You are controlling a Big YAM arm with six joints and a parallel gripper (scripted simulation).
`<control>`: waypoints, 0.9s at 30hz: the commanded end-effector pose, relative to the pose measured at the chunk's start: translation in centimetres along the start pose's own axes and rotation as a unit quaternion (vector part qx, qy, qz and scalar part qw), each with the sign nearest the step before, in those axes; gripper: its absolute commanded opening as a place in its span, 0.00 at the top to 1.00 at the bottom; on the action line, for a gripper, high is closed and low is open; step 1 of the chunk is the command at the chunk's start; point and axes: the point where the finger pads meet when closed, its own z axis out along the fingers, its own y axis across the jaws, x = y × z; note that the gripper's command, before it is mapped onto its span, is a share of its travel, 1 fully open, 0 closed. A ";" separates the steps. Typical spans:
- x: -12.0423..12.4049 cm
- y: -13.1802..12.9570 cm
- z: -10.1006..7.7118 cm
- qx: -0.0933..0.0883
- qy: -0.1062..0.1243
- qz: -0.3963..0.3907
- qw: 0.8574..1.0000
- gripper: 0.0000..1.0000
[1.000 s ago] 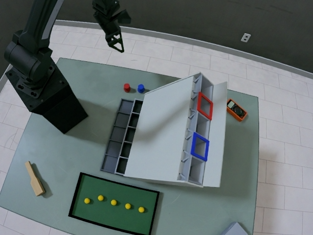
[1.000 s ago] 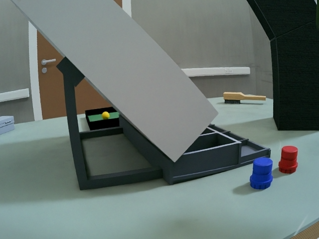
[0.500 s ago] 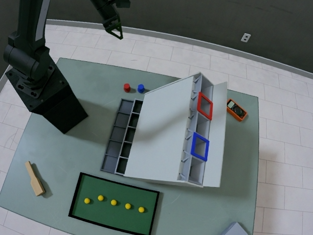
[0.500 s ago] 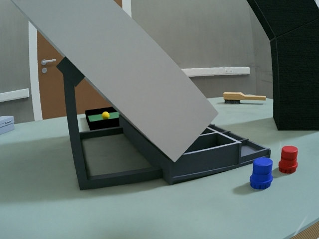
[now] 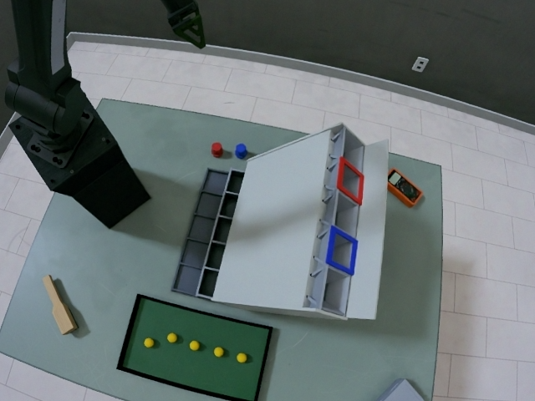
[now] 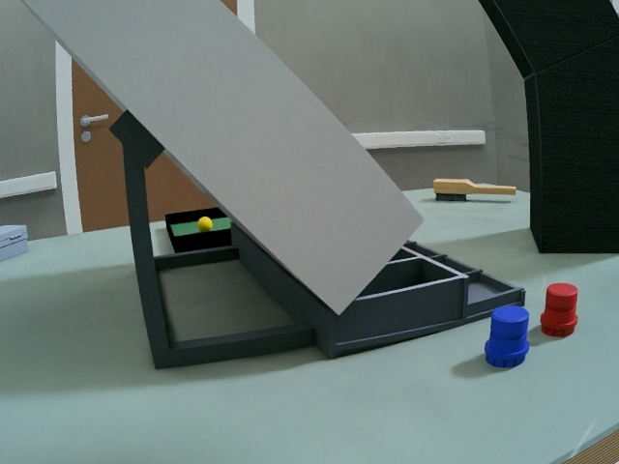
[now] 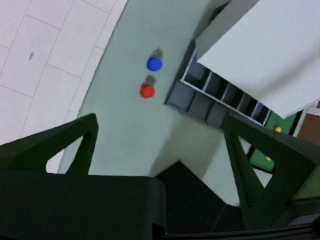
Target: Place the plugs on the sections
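The red plug point(image 5: 216, 149) point(image 6: 559, 309) point(image 7: 146, 91) and the blue plug point(image 5: 240, 150) point(image 6: 507, 336) point(image 7: 154, 64) stand side by side on the table by the far end of the sectioned tray point(image 5: 193, 235) point(image 6: 492, 292) point(image 7: 192, 105). A white sloped cover point(image 5: 276, 224) point(image 6: 240, 134) point(image 7: 270, 50) hides the pipes. The red-banded funnel point(image 5: 350, 180) and blue-banded funnel point(image 5: 341, 249) sit in the top row. Several yellow marbles point(image 5: 194, 345) lie in the green tray point(image 5: 142, 315); one marble point(image 6: 204, 223) shows in the exterior view. My gripper point(image 5: 192, 32) point(image 7: 160, 120) is open and empty, high above the table's far edge.
The arm's black base point(image 5: 82, 168) point(image 6: 574, 150) stands at the table's left. A wooden brush point(image 5: 59, 305) point(image 6: 472, 189) lies near the front left. An orange multimeter point(image 5: 404, 187) lies behind the funnels. A grey box point(image 5: 399, 390) point(image 6: 11, 241) sits at the front right corner.
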 end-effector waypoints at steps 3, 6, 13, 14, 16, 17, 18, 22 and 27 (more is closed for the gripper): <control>-2.5 0.0 -3.8 -0.011 -0.010 0.019 1.000 0.00; -3.0 -0.6 -5.3 -0.011 -0.010 0.018 1.000 0.00; -3.6 -1.2 -6.9 -0.010 -0.009 0.014 1.000 0.00; -3.6 -1.2 -6.9 -0.010 -0.009 0.013 1.000 0.00; -3.7 -1.3 -7.1 -0.009 -0.008 0.011 1.000 0.00; -3.7 -1.3 -7.1 -0.008 -0.008 0.009 1.000 0.00; -3.7 -1.4 -7.2 -0.008 -0.007 0.008 1.000 0.00; -3.8 -1.5 -7.4 -0.006 -0.006 0.004 1.000 0.00; -3.9 -1.6 -7.7 -0.004 -0.005 -0.001 1.000 0.00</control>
